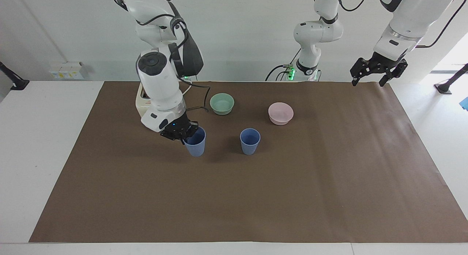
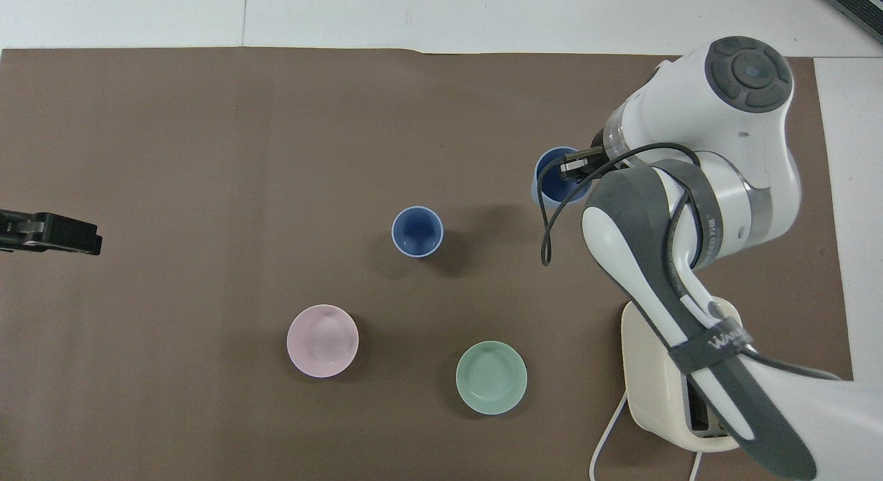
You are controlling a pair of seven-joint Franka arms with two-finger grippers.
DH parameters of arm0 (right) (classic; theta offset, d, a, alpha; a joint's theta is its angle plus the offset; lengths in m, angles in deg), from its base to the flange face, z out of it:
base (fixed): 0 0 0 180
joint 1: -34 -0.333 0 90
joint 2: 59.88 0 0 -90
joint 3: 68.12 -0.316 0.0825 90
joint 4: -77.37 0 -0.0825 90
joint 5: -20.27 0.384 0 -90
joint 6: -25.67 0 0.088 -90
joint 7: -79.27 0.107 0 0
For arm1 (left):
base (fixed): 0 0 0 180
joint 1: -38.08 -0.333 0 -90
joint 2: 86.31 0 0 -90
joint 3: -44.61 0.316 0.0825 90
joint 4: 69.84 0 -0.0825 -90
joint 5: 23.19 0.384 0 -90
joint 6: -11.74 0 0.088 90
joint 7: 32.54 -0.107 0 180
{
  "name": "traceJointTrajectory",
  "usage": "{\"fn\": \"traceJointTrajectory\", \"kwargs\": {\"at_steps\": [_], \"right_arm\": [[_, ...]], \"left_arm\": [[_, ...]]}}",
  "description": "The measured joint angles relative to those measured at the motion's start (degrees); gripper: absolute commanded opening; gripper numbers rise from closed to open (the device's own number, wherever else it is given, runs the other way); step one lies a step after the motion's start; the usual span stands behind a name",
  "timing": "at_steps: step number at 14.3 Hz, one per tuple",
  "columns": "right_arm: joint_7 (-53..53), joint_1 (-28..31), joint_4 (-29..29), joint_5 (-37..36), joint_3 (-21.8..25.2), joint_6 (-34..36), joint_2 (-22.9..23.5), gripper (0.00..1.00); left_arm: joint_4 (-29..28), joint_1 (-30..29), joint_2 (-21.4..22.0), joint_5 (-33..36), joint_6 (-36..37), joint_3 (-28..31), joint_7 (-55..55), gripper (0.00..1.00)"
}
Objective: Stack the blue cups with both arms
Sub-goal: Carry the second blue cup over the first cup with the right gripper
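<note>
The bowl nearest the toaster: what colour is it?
Pale green bowl; clearest in the overhead view.

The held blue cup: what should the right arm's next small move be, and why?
Probably carry it on sideways, raised, until it hangs over the standing cup, then lower it in. The right gripper pinches the held cup by its rim, lifted off the mat, short of the standing one. The left gripper waits over the mat's corner.

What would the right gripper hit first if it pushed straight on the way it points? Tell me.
The right gripper, shut on a blue cup, points down at the brown mat. The cup's base would probably meet the mat first; its height above it is unclear.
</note>
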Motion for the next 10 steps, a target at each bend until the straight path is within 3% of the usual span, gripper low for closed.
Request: {"fn": "traceJointTrajectory", "kwargs": {"at_steps": [6,10], "right_arm": [[13.0,-9.4,-5.3,0.0,-0.1,2.7,0.4,0.0],[13.5,-10.6,-6.0,0.4,-0.7,2.4,0.7,0.0]], "left_arm": [[0.0,0.0,0.0,0.0,0.0,0.2,0.0,1.0],[0.0,0.0,0.0,-0.7,0.0,0.3,0.0,1.0]]}}
